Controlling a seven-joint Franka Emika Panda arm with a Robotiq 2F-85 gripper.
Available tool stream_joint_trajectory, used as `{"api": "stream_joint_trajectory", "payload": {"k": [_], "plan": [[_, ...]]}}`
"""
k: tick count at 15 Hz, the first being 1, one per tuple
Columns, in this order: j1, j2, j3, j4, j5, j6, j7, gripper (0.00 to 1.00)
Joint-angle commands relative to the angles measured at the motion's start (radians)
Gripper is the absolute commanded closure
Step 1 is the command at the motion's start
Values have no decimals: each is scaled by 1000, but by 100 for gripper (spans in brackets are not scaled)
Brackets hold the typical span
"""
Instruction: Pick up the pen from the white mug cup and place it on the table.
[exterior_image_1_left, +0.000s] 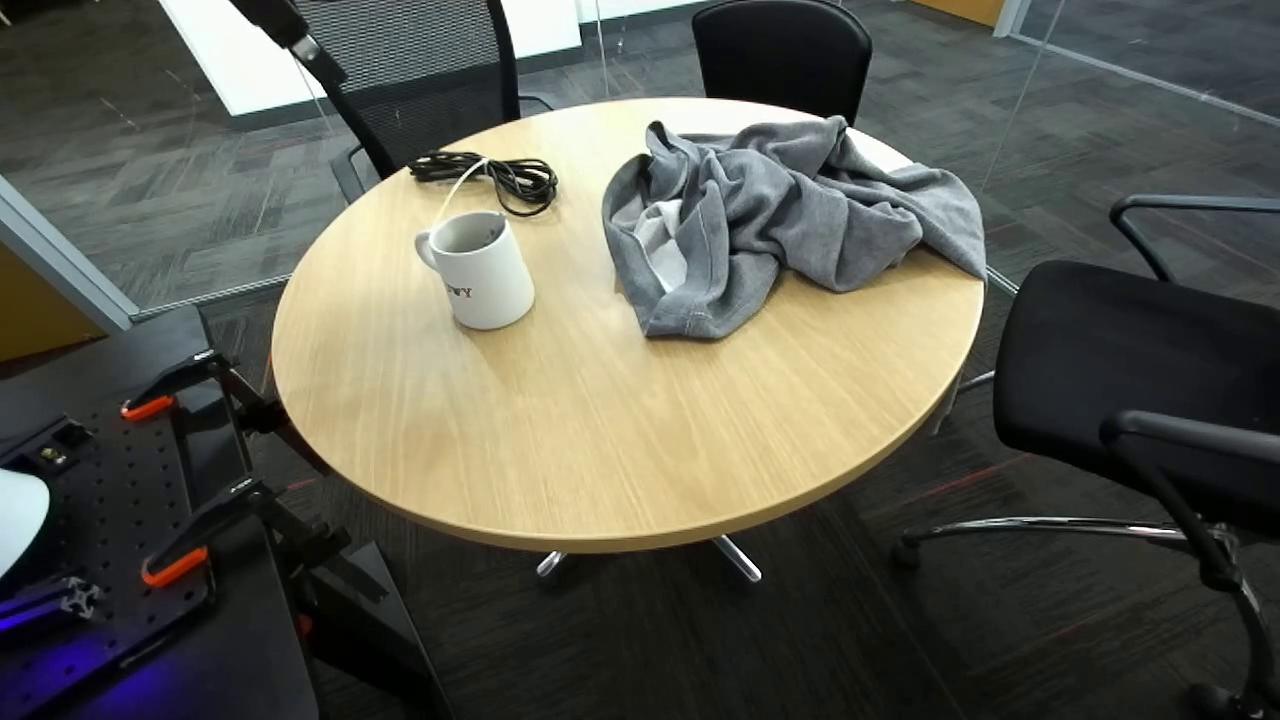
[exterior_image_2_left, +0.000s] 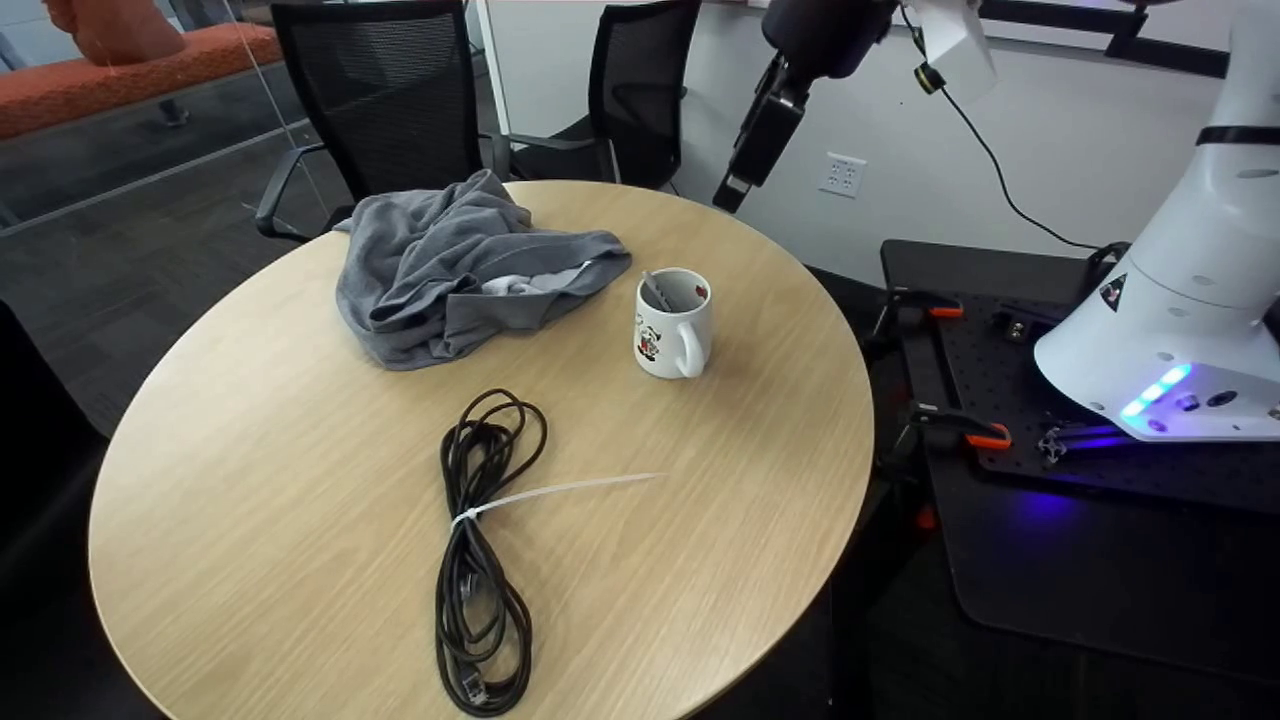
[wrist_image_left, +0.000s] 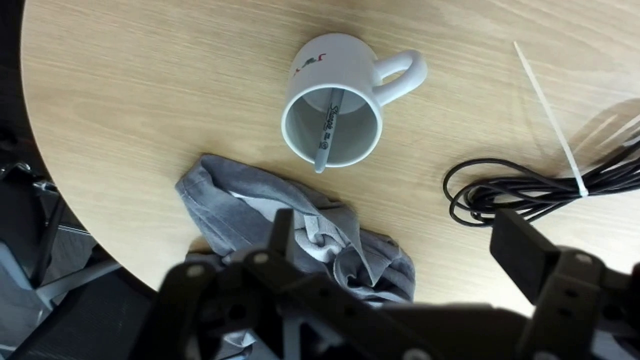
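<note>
End effector (wrist_image_left: 395, 235): dark, raised, fingers spread wide apart, released.

Pen (wrist_image_left: 329, 130): grey, marked Sharpie; ahead of the fingertips in the wrist view, leaning inside the white mug (wrist_image_left: 345, 60), one end projecting past the rim.

White mug: upright, printed, with handle; lower than the end effector.

Grey cloth (wrist_image_left: 330, 220): crumpled; lower, seen between the fingers in the wrist view.

Black cable (wrist_image_left: 560, 185): coiled, bound by a white tie (wrist_image_left: 553, 121); lower, seen near one finger.

Table (exterior_image_2_left: 280, 520): round top, pale wood grain, plain edge; below the level of the end effector, bearing mug, cloth and cable.

Room, away from the end effector: black chairs (exterior_image_2_left: 380, 100), some mesh-backed, near the table; dark patterned carpet (exterior_image_1_left: 770, 650) beneath; black bench (exterior_image_2_left: 1090, 550) carrying the arm's white base (exterior_image_2_left: 1170, 340) and orange-tipped clamps (exterior_image_1_left: 175, 567); pale wall (exterior_image_2_left: 930, 190) with a power outlet (exterior_image_2_left: 843, 175); orange upholstery (exterior_image_2_left: 90, 95) beyond.
</note>
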Motion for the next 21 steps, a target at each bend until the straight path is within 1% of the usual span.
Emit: {"api": "stream_joint_trajectory", "payload": {"k": [1, 4, 9, 10, 13, 14, 15, 21], "plan": [[-61, 73, 45, 0, -14, 72, 84, 0], [-90, 137, 46, 0, -23, 107, 102, 0], [-105, 263, 11, 21, -24, 196, 69, 0], [-123, 286, 23, 27, -31, 213, 78, 0], [-154, 339, 31, 48, -69, 242, 106, 0], [-161, 349, 32, 57, -85, 236, 111, 0], [-133, 311, 21, 28, -44, 214, 72, 0], [-150, 347, 24, 64, -66, 204, 93, 0]]}}
